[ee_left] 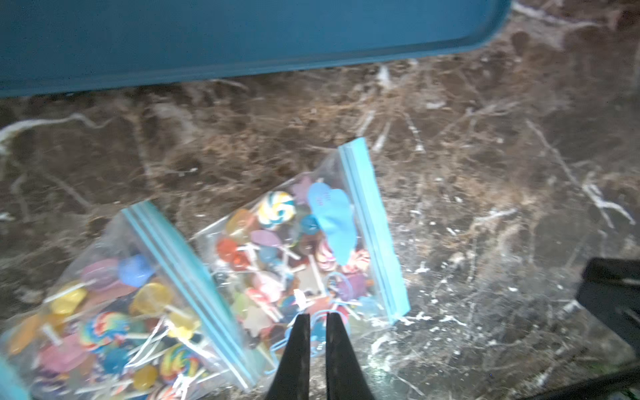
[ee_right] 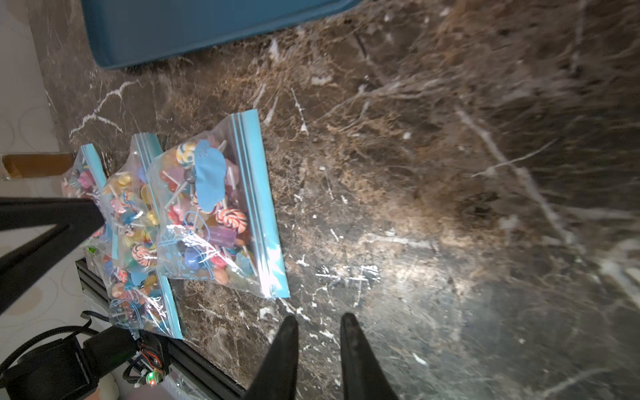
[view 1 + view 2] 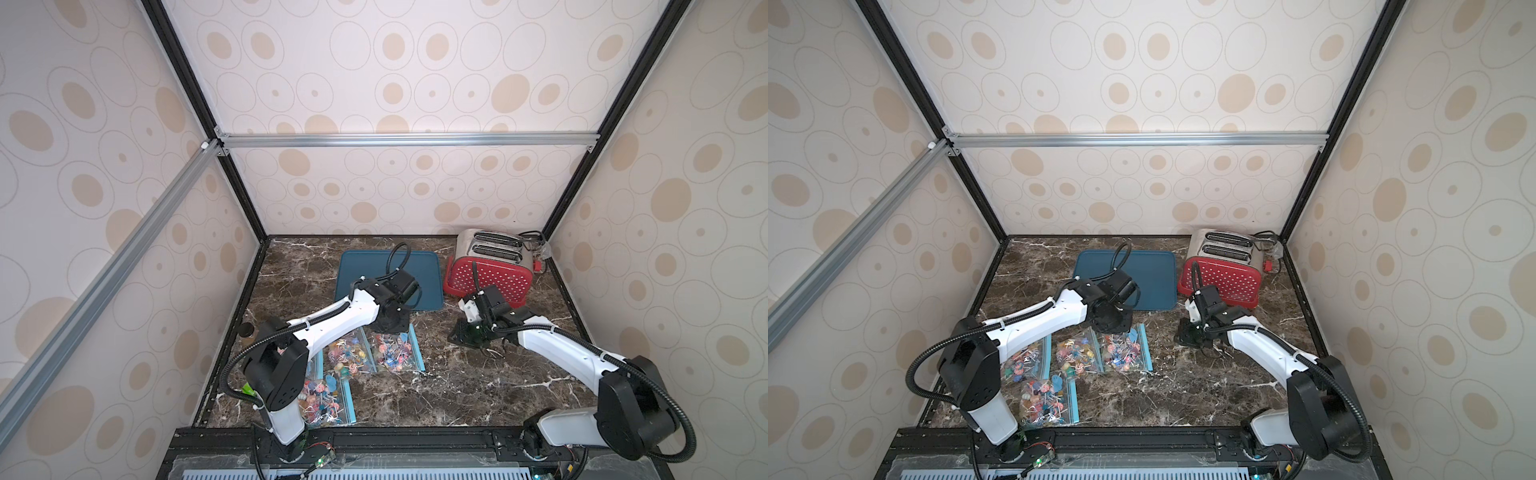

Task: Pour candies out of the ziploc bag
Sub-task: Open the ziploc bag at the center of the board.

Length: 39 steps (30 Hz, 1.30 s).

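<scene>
Left gripper (image 1: 316,317) was hanging over the bags, its black jaws pinched almost together with just a thin slit showing. Seen from the wrist, the tips lined up with the near end of the clear plastic ziploc bag with the light-blue zip strip (image 1: 294,263). Whether they actually nipped the film, I could not tell.

That bag lay flat on the dark brown marble tabletop (image 3: 478,386), rightmost of its group, just on the near side of the dark teal rectangular tray (image 3: 428,282), with the zip strip along its right edge. The candies (image 1: 277,209), tiny multicoloured lollipops on thin white sticks, were all packed inside it beneath a blue cloud-shaped label (image 1: 332,221).

Three more clear lollipop bags (image 3: 1079,353) sat to its left and nearer, the closest one touching it.

Over on the right, the right gripper (image 2: 320,320) hovered above bare marble, well apart from the bags. Its jaws were parted a modest way and gripped nothing at all.

The red white-dotted toaster with a silver two-slot top (image 3: 494,278) stood in the far right corner, beyond that arm.
</scene>
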Motion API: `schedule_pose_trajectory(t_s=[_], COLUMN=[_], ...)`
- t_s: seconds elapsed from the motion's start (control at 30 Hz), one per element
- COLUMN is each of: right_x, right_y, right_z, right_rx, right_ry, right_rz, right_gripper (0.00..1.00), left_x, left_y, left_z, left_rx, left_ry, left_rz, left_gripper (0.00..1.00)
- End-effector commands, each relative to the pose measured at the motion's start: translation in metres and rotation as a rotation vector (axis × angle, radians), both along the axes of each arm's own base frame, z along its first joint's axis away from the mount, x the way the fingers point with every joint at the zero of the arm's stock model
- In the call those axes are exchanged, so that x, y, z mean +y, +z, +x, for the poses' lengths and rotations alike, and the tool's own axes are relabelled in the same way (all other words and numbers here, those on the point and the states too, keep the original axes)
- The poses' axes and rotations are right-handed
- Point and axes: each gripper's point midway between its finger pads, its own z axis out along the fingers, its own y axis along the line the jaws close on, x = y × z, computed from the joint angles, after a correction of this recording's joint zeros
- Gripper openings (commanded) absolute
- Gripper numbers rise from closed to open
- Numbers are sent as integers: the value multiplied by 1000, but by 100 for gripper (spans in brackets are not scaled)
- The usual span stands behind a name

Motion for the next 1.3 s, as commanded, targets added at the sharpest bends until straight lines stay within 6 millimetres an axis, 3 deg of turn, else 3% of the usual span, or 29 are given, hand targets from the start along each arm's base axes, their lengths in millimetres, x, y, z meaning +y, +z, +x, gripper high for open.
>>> schedule_pose_trajectory(t_s=[0.0, 0.1, 0.3, 0.63, 0.77, 0.9, 1.13, 1.27], right_x=[-10, -14, -17, -11, -8, -8, -11, -18], right_y=[-5, -4, -6, -6, -4, -1, 1, 2], right_z=[-11, -12, -14, -13, -12, -11, -9, -4], right_rx=[25, 20, 17, 25, 19, 9, -12, -19], right_ry=[-2, -8, -10, 5, 17, 28, 35, 26], right_rz=[-6, -1, 2, 32, 41, 40, 27, 31], right_gripper=[24, 24, 24, 24, 24, 24, 25, 26], left_x=[-23, -31, -22, 53, 69, 69, 43, 28], left_y=[-24, -37, -56, -75, -76, -61, -15, -3], left_z=[-8, -5, -7, -37, -48, -46, -29, -26], left_rx=[74, 89, 116, 174, 190, 168, 101, 84], left_ry=[-36, -20, -2, 73, 87, 99, 97, 115], left_rz=[1, 2, 72, 357, 402, 391, 281, 222], left_gripper=[10, 9, 8, 6, 5, 5, 8, 11])
